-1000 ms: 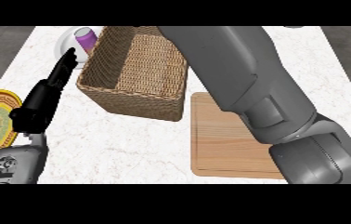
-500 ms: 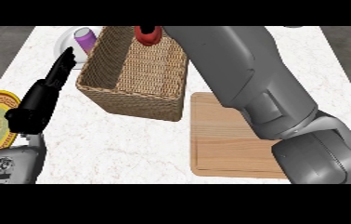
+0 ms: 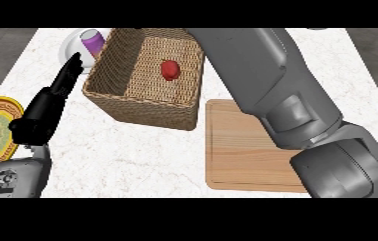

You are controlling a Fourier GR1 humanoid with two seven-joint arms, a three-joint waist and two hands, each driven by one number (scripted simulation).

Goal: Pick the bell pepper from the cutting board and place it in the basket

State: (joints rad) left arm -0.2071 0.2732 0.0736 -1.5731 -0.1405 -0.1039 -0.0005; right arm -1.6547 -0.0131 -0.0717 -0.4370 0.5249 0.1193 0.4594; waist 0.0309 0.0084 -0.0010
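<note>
Looking down on the tabletop, find the bell pepper lying on the floor of the basket, off the cutting board. See the left robot hand by the left edge, fingers straight, pressed together, holding nothing. Cannot see the right robot hand.

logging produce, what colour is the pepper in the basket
Red; the pepper shows in the head view.
</note>
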